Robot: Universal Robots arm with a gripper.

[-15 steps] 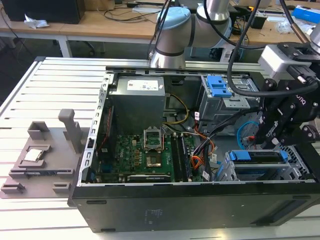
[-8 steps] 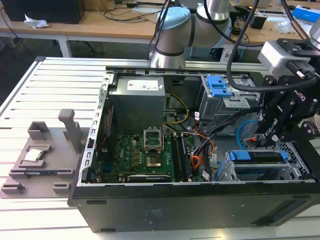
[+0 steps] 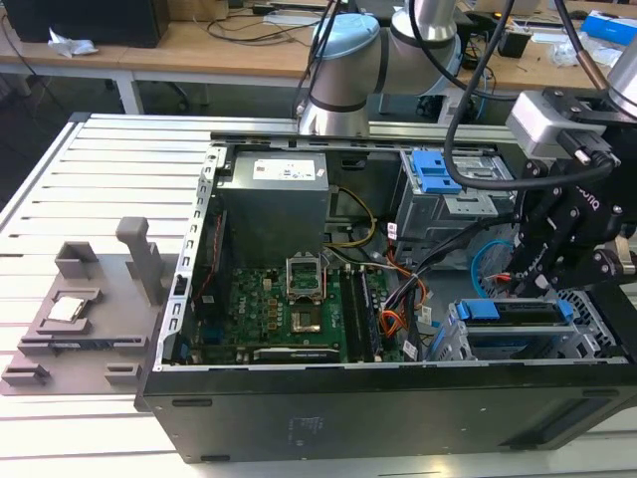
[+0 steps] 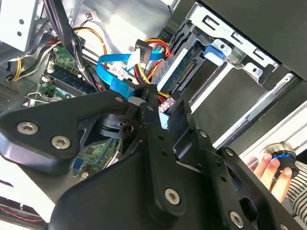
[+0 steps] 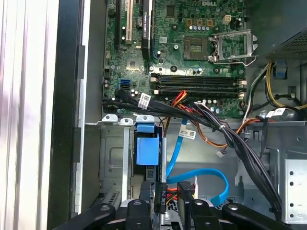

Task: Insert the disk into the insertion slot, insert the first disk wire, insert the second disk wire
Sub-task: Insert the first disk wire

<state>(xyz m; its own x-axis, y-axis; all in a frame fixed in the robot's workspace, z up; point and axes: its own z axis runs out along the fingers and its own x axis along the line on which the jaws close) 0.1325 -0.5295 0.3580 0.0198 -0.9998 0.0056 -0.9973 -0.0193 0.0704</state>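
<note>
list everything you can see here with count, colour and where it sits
case: one, black, open, on the table
table: one, silver slats, under the case
motherboard: one, green, case floor
power supply: one, grey, beside the motherboard
disk: one, blue-framed, in the slot
slot: one, grey cage, the exterior view's right of the case
latched bay: one, grey with blue latch, beyond the slot
blue cable: at least one, looped beside the slot
wire bundle: one, black, along the motherboard's edge
fixture: one, grey, on the table, the exterior view's left
knob: one, blue-ringed, outside the case
person's hand: one, by the knob
arm: one, silver and pale blue, behind the case
hand: one, black, over the slot
</note>
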